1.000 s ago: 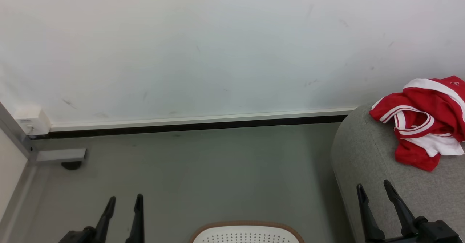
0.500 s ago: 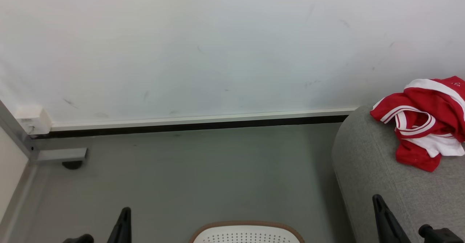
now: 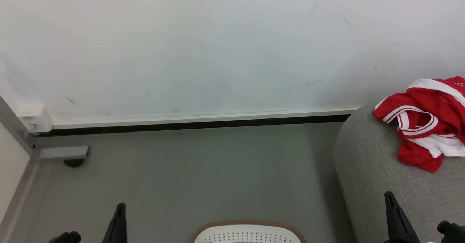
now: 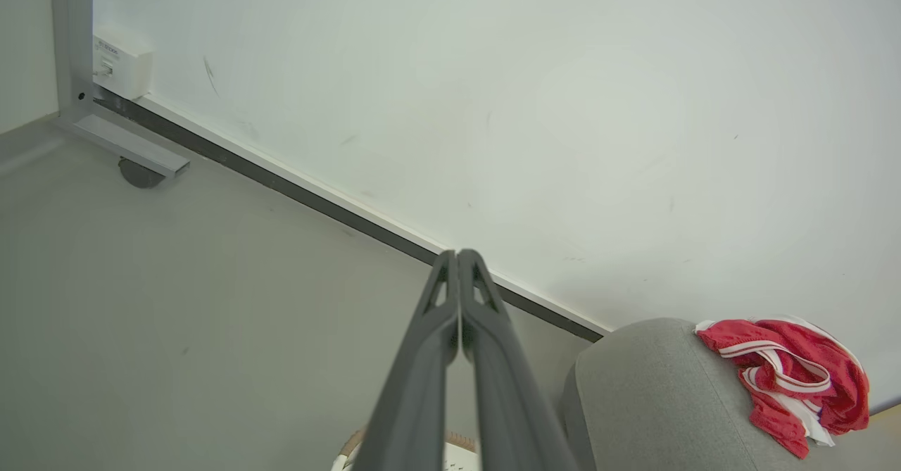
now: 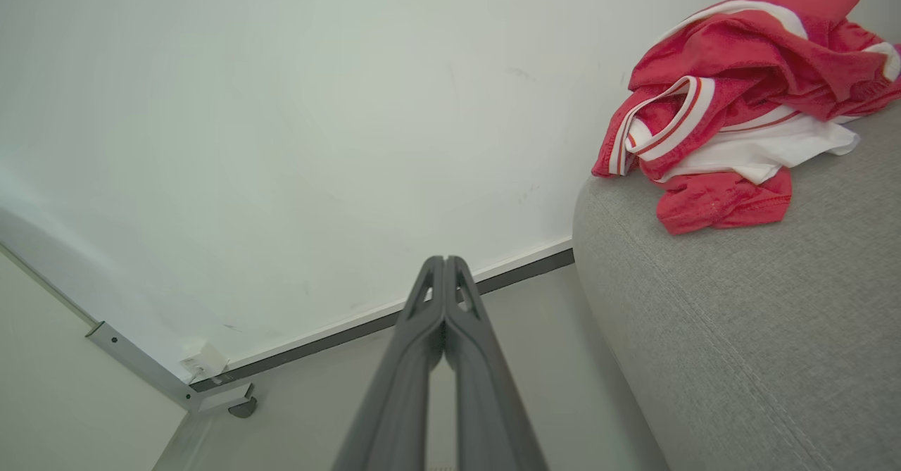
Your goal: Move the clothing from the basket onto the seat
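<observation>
Both left gripper (image 4: 458, 254) and right gripper (image 5: 444, 260) are pinched together, empty; clothing (image 5: 732, 77) lies atop the seat (image 5: 739, 330), nearer the right gripper.

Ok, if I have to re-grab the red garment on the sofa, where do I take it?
Grip the red garment by its raised loop of white-striped trim, at the heap's edge nearest the sofa's rounded end. That fold stands up off the sofa, easy to pinch. Come from above with the right gripper; it is shut, so open it first.
</observation>
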